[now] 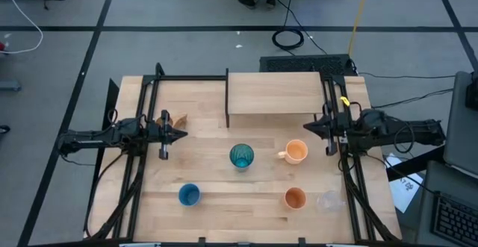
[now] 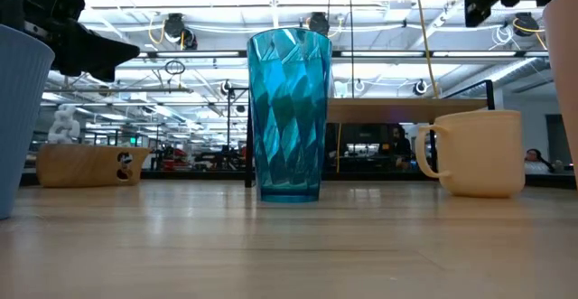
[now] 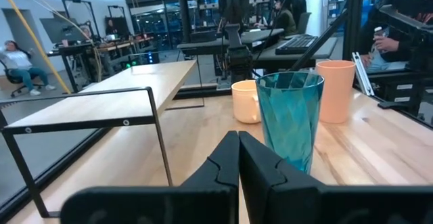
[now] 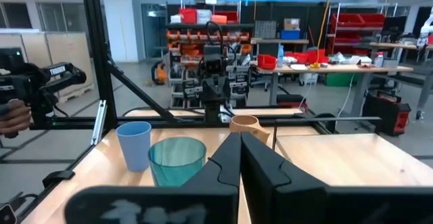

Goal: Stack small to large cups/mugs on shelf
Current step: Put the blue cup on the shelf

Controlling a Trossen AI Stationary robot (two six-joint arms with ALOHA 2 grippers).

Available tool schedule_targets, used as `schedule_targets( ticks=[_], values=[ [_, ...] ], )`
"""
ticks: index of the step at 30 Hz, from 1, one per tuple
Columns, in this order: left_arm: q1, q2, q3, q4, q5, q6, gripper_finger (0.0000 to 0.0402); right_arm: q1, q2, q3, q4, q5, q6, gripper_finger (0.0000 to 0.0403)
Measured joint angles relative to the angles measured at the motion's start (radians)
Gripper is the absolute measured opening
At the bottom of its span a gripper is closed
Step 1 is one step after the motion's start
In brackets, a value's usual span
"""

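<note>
Left gripper: closed, empty, above the tabletop's left side.
Right gripper: closed, empty, at the right.
Low light-wood shelf on black legs: bare, at the back.
Tall translucent teal tumbler: upright at centre.
Orange handled mug: right of it.

Left end effector and right end effector hover, fingers closed, pointing toward each other.

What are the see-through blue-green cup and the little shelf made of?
The teal tumbler looks like glossy clear plastic, maybe glass: light shines through it and its sides are cut in shiny facets. The shelf seems to be pale, smooth wood on top, with faint grain showing, held up by thin black legs that look like metal.
</note>
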Motion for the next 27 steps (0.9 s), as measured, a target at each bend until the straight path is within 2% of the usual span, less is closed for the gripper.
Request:
schedule_targets(
  ticks=[9, 21, 27],
  values=[
    [0.0, 0.0, 0.0, -0.001, 0.0, -0.01, 0.0005, 0.0, 0.151, 0.202, -0.126, 0.0, 0.011, 0.0],
    [0.0, 0.0, 0.0, -0.004, -0.003, -0.057, 0.0006, 0.0, 0.368, 0.533, -0.389, 0.0, 0.069, 0.0],
    [0.0, 0.065, 0.0, -0.004, -0.011, -0.103, 0.0006, 0.0, 0.436, 0.621, -0.416, 0.001, 0.083, 0.0]
  ],
)
